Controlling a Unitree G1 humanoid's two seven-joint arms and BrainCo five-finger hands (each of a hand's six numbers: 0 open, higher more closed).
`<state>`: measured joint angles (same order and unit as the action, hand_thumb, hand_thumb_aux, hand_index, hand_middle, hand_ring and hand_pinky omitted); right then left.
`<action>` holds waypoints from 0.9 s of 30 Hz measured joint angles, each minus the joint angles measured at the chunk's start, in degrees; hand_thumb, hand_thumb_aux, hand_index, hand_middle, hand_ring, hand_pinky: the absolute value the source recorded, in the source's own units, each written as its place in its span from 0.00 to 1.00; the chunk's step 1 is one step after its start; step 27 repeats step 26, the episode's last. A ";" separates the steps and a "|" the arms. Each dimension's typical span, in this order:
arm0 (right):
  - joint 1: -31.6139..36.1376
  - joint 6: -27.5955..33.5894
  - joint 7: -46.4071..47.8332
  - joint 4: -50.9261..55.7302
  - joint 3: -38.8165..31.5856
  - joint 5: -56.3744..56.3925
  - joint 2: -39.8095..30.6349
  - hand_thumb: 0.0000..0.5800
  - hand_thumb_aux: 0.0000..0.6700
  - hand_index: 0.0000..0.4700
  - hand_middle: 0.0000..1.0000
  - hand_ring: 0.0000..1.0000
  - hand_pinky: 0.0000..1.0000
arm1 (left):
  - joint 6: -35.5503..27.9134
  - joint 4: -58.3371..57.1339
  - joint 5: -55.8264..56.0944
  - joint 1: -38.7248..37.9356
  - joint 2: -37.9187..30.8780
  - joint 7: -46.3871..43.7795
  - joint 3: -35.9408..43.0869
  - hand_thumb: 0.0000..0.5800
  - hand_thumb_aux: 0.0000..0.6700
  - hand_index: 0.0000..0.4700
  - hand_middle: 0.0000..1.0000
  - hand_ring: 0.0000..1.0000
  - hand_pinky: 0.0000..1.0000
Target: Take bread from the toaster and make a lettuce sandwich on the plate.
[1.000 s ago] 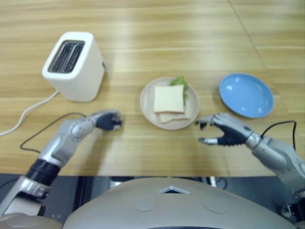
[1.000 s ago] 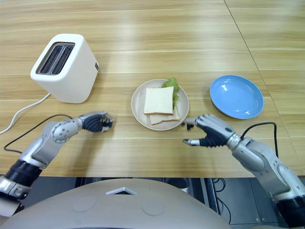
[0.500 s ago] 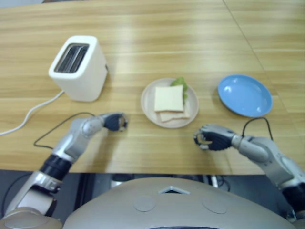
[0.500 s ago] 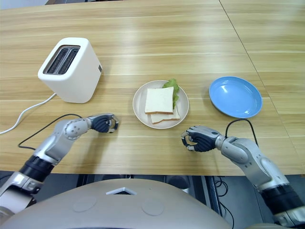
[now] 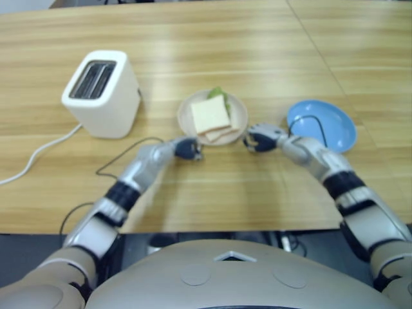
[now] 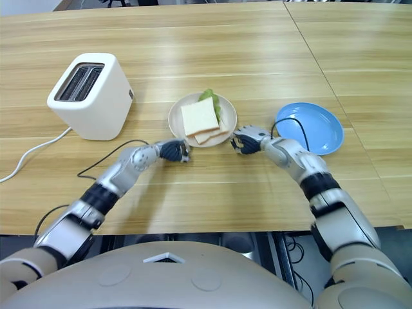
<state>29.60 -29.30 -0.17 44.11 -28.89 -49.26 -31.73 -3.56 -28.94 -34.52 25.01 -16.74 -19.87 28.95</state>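
A beige plate [image 6: 226, 111] holds a sandwich: two bread slices [image 6: 199, 116] stacked with green lettuce [image 6: 212, 96] sticking out at the far side. The white toaster [image 6: 89, 95] stands at the left with its slots empty. My left hand [image 6: 174, 150] rests on the table just in front of the plate's left edge, fingers curled, holding nothing. My right hand [image 6: 246, 140] is at the plate's right front edge, fingers also curled and empty.
An empty blue plate [image 6: 309, 128] lies right of the sandwich plate, with my arm's black cable looping over it. The toaster's white cord [image 6: 31, 154] trails off to the left. Bare wooden table stretches beyond the plates.
Both hands have moved forward and inward to the plate's front edge. The right hand, open a second ago, has curled shut. The view has also shifted.
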 measured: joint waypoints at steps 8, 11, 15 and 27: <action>6.78 2.79 -21.11 9.02 -2.52 -4.63 1.74 0.00 0.00 0.00 0.00 0.00 0.00 | -3.37 -12.79 1.41 6.56 0.54 14.75 -6.71 0.00 0.00 0.00 0.00 0.00 0.00; 2.32 1.66 -24.53 3.11 0.09 -2.33 -1.44 0.00 0.00 0.00 0.00 0.00 0.00 | -2.25 -9.93 3.28 3.80 -0.16 16.21 -8.93 0.00 0.00 0.00 0.00 0.00 0.00; -6.08 0.61 -26.34 -8.21 7.52 4.53 -4.07 0.00 0.00 0.00 0.00 0.00 0.00 | -0.52 -3.25 7.40 -1.80 -0.66 17.51 -13.54 0.00 0.00 0.00 0.00 0.00 0.00; -18.26 -2.22 -8.83 -19.06 22.25 42.42 10.30 0.00 0.00 0.00 0.00 0.00 0.00 | 12.92 0.20 29.48 -3.97 8.24 21.16 -31.25 0.00 0.00 0.00 0.00 0.00 0.00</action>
